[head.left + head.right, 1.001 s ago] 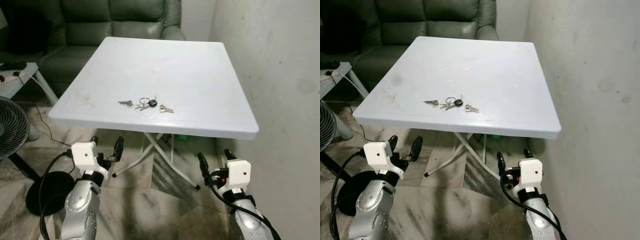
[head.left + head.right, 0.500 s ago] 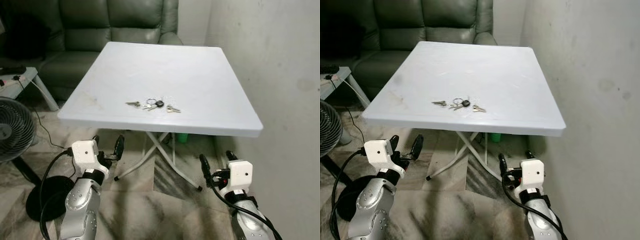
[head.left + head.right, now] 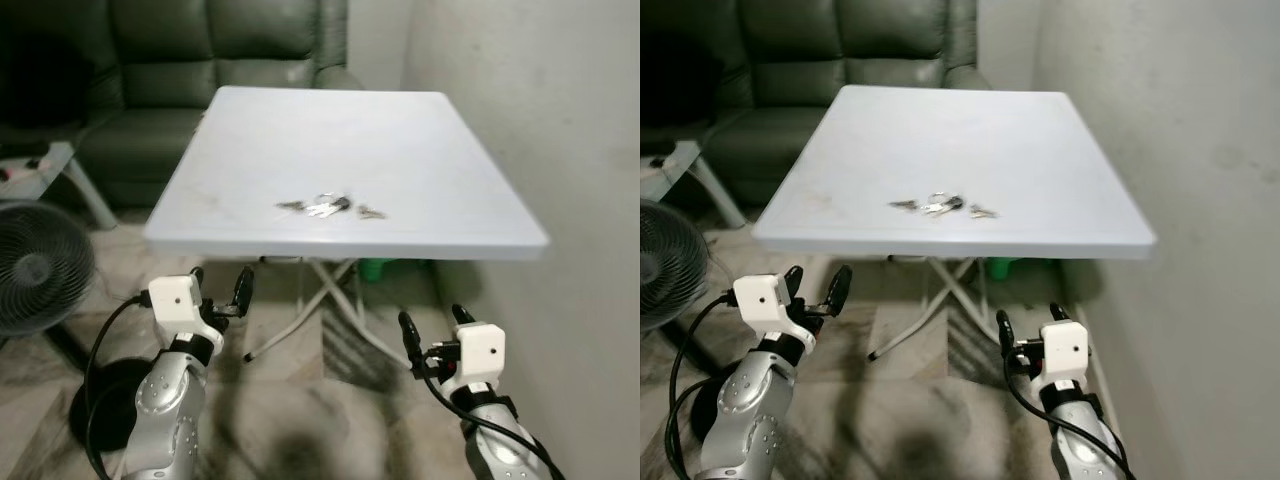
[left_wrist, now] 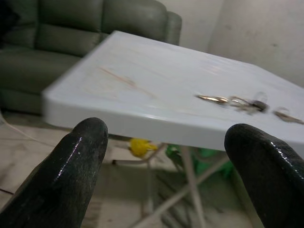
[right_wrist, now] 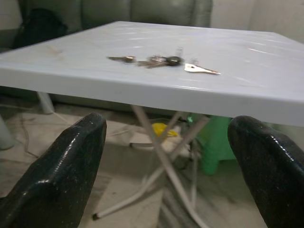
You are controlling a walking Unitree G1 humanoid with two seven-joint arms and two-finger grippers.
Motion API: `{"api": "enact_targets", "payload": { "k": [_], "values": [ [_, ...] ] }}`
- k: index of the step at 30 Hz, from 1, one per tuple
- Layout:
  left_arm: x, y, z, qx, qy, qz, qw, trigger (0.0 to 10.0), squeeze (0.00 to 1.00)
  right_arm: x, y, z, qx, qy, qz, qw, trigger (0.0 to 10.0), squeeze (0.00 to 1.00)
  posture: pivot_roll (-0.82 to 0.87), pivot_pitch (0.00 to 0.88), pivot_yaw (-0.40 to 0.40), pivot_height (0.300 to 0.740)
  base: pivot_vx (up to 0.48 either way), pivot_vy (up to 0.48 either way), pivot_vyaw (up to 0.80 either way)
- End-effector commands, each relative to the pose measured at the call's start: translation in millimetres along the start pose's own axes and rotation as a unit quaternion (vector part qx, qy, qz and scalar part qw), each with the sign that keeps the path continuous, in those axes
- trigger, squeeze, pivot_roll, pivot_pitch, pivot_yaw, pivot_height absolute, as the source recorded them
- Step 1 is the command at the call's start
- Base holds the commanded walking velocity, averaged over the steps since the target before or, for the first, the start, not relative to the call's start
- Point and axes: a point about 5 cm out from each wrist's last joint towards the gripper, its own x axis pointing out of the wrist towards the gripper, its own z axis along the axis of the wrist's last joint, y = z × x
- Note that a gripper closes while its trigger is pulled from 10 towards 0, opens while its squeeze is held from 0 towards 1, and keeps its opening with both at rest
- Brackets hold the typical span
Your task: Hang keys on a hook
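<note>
A bunch of keys on a ring lies spread near the front edge of a white folding table; the same keys lie flat on the tabletop in the right wrist view. My left gripper is held in front of the table's left part, open with nothing between its fingers. On the other side, my right gripper is open and empty too, in front of the table's right part. No hook can be seen.
A dark green sofa stands behind the table. A fan on a black base stands on the floor at the left, beside a small side table. A pale wall runs along the right. Green and yellow things lie under the table.
The whole view has shifted: the table and keys now sit further right, so the camera has moved. Both grippers hold the same open pose.
</note>
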Motion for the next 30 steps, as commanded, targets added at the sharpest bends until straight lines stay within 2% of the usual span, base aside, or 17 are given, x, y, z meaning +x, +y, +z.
{"api": "enact_targets", "payload": {
  "k": [1,10,13,30],
  "values": [
    [3.4,-11.1,0.0,-0.009,0.000,-0.015,1.000,10.0,0.00,-2.9,-10.6,1.8,-0.009,0.001,-0.011,1.000,10.0,0.00,-0.06,0.000,0.004,0.732,0.000,0.480,0.00],
    [3.0,-12.7,-0.8,-0.009,0.003,-0.016,1.000,10.0,0.00,-5.1,-10.3,1.5,-0.011,0.005,-0.009,1.000,10.0,0.00,-0.06,0.000,0.002,0.732,0.000,0.435,0.00],
    [3.6,-11.7,-0.6,0.016,0.007,-0.009,1.000,10.0,0.00,-5.2,-9.3,1.4,-0.012,0.006,-0.007,1.000,10.0,0.00,-0.06,0.000,0.002,0.732,0.000,0.000,0.00],
    [3.8,-15.9,-6.0,0.020,0.035,-0.014,0.999,10.0,0.00,-4.2,-11.1,2.7,-0.014,0.008,-0.006,1.000,10.0,0.00,-0.05,0.000,0.000,0.732,0.000,0.000,0.00]
  ]
}}
